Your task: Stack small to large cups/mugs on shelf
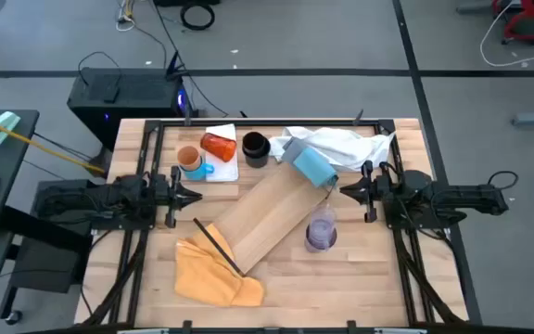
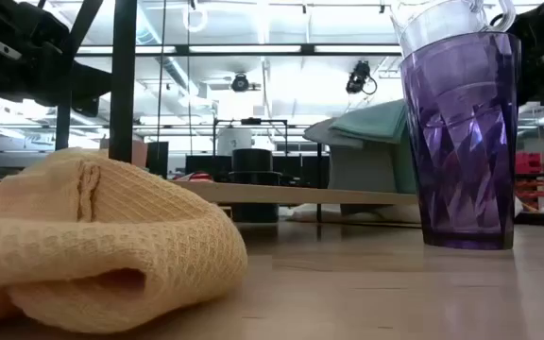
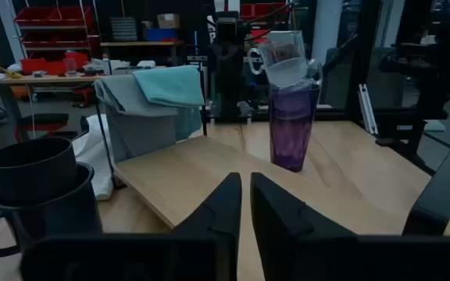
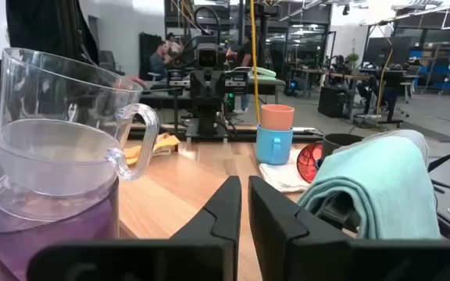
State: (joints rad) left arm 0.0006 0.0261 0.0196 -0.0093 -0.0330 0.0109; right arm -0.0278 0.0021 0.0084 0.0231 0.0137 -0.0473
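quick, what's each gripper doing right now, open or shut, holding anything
left gripper: shut, holding nothing, parked at the table's left edge.
right gripper: shut, holding nothing, parked at the table's right edge.

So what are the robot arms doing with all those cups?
Nothing is being held right now. The left gripper and right gripper wait shut at the table's sides. Clear mugs sit stacked in the purple cup beside the wooden shelf. The orange cup sits in the blue mug.
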